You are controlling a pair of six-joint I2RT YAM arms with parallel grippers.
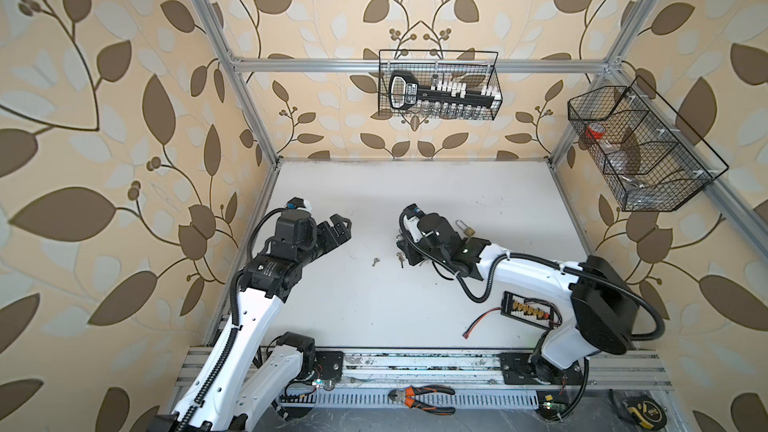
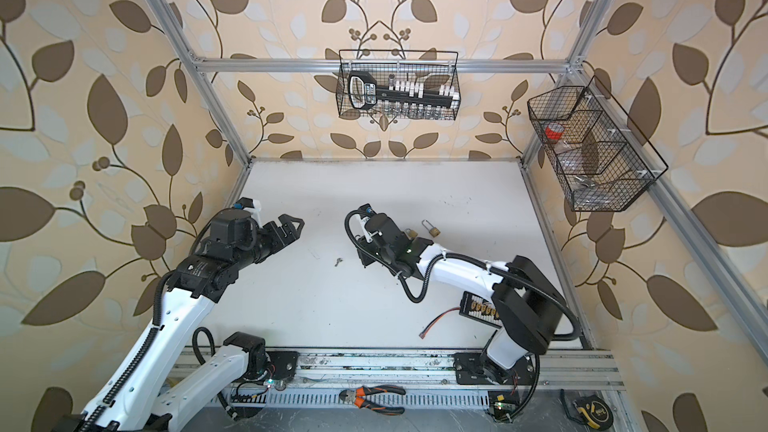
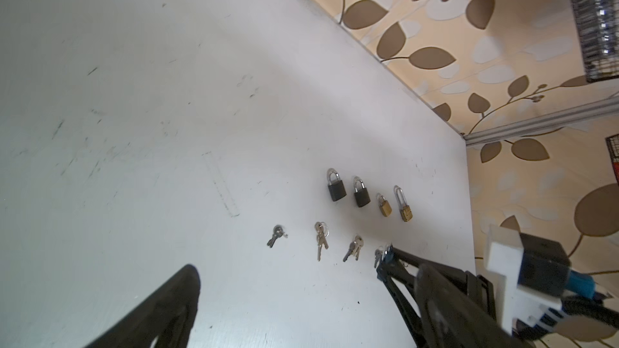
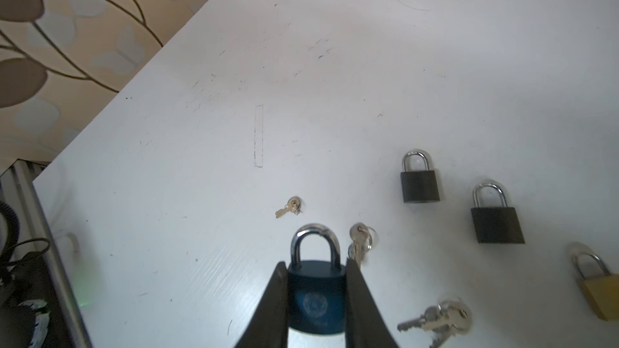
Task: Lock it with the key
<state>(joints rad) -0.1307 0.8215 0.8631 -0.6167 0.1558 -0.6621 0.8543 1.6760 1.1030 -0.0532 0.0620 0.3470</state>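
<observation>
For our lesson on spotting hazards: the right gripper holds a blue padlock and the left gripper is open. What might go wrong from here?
1. Several key bunches look alike. Nothing shows which fits the blue padlock, so the left gripper may pick the wrong one.
2. The right gripper clamps the padlock's body with the shackle pointing away, so the keyhole end probably faces the palm and may be hard to reach.
</observation>
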